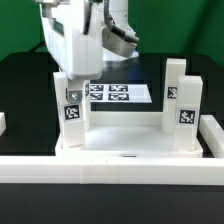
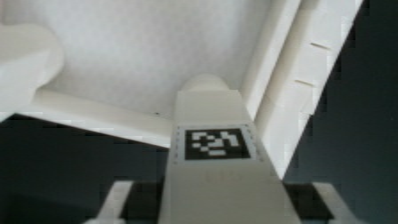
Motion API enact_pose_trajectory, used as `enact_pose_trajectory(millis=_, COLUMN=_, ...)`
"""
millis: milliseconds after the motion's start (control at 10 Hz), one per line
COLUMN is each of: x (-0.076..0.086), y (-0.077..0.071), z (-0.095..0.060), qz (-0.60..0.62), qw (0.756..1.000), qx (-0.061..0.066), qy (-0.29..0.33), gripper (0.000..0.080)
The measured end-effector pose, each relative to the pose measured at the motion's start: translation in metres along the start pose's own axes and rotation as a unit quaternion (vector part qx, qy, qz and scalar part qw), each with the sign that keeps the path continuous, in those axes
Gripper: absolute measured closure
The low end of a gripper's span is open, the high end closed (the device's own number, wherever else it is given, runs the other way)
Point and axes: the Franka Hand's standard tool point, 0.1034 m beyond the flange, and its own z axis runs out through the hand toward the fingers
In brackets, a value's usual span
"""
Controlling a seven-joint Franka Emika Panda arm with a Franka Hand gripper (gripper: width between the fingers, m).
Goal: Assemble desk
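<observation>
My gripper (image 1: 73,78) is shut on a white square leg block (image 1: 72,104) and holds it upright over the left side of the desk tabletop (image 1: 125,135) in the exterior view. In the wrist view the same leg (image 2: 217,120) runs out from between my fingers (image 2: 121,200). Its black-and-white tag faces the camera and its far end is down at the tabletop's floor (image 2: 125,60), close beside the raised rim (image 2: 294,70). Two more legs (image 1: 176,85) (image 1: 190,105) stand upright at the tabletop's right side.
The marker board (image 1: 118,93) lies flat on the black table behind the tabletop. A long white border bar (image 1: 110,170) runs along the front, with another bar (image 1: 212,135) at the right. A rounded white shape (image 2: 22,60) sits on the tabletop near the held leg.
</observation>
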Motion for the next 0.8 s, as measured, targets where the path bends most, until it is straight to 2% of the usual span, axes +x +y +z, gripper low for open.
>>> enact_pose_trajectory(millis=400, x=-0.0005, y=0.0, z=0.0004, qz=0.121, qw=0.993, qx=0.001, qy=-0.001, gripper=0.0509)
enact_pose_trajectory(millis=600, x=-0.0006, y=-0.0002, z=0.0009, qz=0.239, qw=0.971, qx=0.019, qy=-0.011, gripper=0.0509)
enact_pose_trajectory(millis=700, x=-0.0001, y=-0.0002, z=0.0009, qz=0.27, qw=0.963, qx=0.022, qy=-0.013, gripper=0.0509)
enact_pose_trajectory(millis=800, x=-0.0007, y=-0.0011, z=0.0013, qz=0.332, qw=0.943, qx=0.025, qy=-0.022, gripper=0.0509)
